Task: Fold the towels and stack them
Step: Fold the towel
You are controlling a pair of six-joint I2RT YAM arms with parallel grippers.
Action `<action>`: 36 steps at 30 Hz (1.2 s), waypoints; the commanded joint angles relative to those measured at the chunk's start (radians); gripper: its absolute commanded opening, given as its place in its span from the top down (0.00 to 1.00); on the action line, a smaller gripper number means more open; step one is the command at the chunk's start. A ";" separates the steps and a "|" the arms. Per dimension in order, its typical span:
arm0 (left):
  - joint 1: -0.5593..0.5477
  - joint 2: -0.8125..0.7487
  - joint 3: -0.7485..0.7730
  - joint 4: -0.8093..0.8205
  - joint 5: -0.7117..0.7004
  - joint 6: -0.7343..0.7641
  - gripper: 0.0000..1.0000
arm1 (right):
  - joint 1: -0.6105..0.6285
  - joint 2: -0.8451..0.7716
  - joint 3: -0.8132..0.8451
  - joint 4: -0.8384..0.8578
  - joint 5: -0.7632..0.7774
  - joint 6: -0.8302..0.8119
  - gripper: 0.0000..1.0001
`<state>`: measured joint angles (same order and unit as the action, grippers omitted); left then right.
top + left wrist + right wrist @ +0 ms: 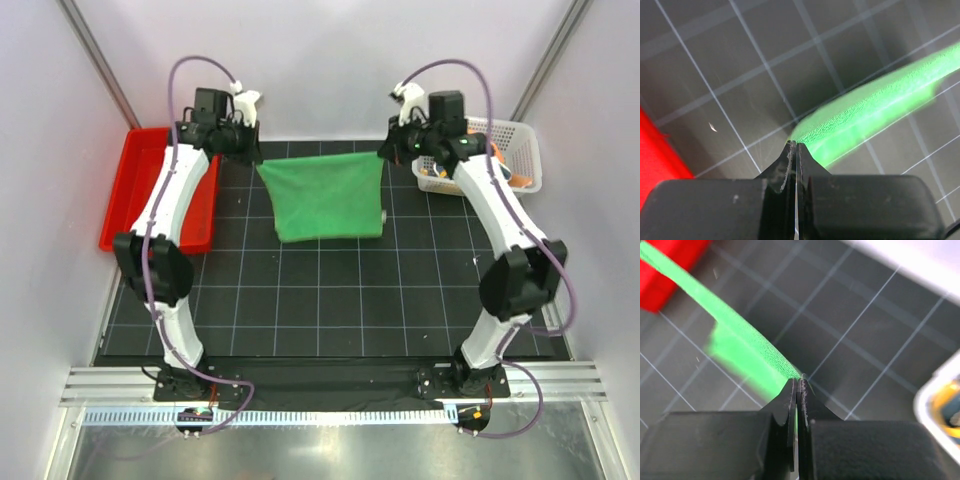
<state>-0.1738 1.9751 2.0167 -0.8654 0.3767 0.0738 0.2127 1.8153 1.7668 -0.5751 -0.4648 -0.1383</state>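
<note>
Top external view: a plain green cloth towel (325, 195) sits toward the 12 o'clock end of the black gridded mat (330, 300), its far edge drawn straight between the two grippers. The left gripper (255, 155) is clamped on the towel's far-left corner and the right gripper (385, 152) on its far-right corner. Both wrist views show black fingers pressed together with green fabric caught at their tips, the edge running off taut above the grid. From that edge the towel spreads toward 6 o'clock, narrowing slightly, and its near edge is a little wavy.

At 9 o'clock from the towel a red plastic tray (135, 190) lies along the mat's left edge, partly under the left arm. At 2 o'clock a white mesh basket (520, 150) holds orange cloth (500, 160), just behind the right forearm. Open mat runs from the towel's near edge toward 6 o'clock as far as the arm bases. Both elbows stand out over the mat's side edges.
</note>
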 commanded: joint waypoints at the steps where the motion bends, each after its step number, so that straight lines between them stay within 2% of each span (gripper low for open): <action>1: -0.024 -0.136 -0.039 0.045 -0.073 -0.026 1.00 | -0.001 -0.126 -0.029 0.029 0.060 0.029 0.99; 7: -0.093 -0.314 -0.151 0.055 -0.087 -0.039 1.00 | 0.002 -0.296 -0.133 0.018 0.064 0.054 0.99; 9: -0.144 -0.395 -0.190 0.066 -0.084 -0.042 1.00 | 0.007 -0.391 -0.210 0.015 0.058 0.066 0.99; 10: -0.197 -0.473 -0.264 0.054 -0.114 -0.049 1.00 | 0.019 -0.492 -0.281 0.008 0.051 0.078 0.99; 17: -0.268 -0.645 -0.345 0.006 -0.200 -0.134 1.00 | 0.051 -0.720 -0.394 -0.052 0.057 0.129 0.99; 19: -0.268 -0.647 -0.365 0.002 -0.232 -0.146 1.00 | 0.054 -0.754 -0.430 -0.045 0.060 0.137 0.99; 25: -0.270 -0.504 -0.429 0.022 -0.271 -0.132 1.00 | 0.054 -0.686 -0.559 0.053 0.039 0.172 0.99; 30: -0.251 -0.350 -0.489 0.172 -0.274 -0.118 1.00 | 0.054 -0.544 -0.642 0.231 0.005 0.183 0.99; 33: -0.214 -0.226 -0.454 0.241 -0.240 -0.098 1.00 | 0.054 -0.380 -0.594 0.284 0.008 0.163 0.99; 36: -0.164 -0.071 -0.340 0.247 -0.187 -0.089 1.00 | 0.050 -0.197 -0.500 0.308 0.009 0.144 0.99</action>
<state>-0.3878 1.8317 1.5700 -0.7288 0.1444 -0.0399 0.2665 1.5307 1.1591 -0.3950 -0.4469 0.0231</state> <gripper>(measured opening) 0.010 0.040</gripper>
